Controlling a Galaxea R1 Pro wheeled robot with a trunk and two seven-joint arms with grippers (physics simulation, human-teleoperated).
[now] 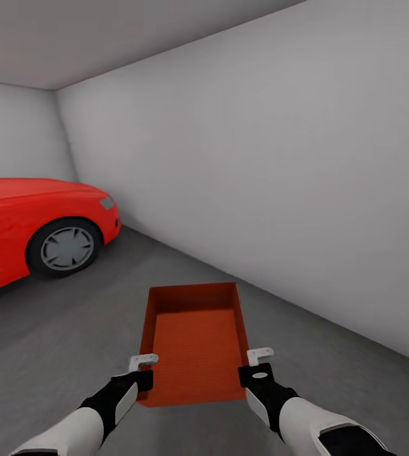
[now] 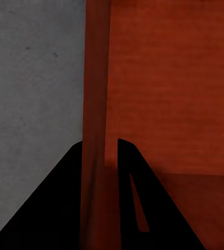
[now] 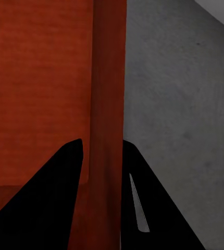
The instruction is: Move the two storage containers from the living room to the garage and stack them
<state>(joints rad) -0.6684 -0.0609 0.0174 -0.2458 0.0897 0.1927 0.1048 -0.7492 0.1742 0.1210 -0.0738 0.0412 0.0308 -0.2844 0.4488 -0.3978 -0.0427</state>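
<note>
Head view: both arms forward, container [image 1: 195, 345] between.

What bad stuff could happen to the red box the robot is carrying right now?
1. The storage container hangs between the left claw and the right claw, each pinching only a thin side wall. If one slips, it could tip and drop onto the floor.
2. Both grips sit near the box's close end, so the far end might sag.
3. The red car and the wall are nearby; a wide turn might bump them.
</note>
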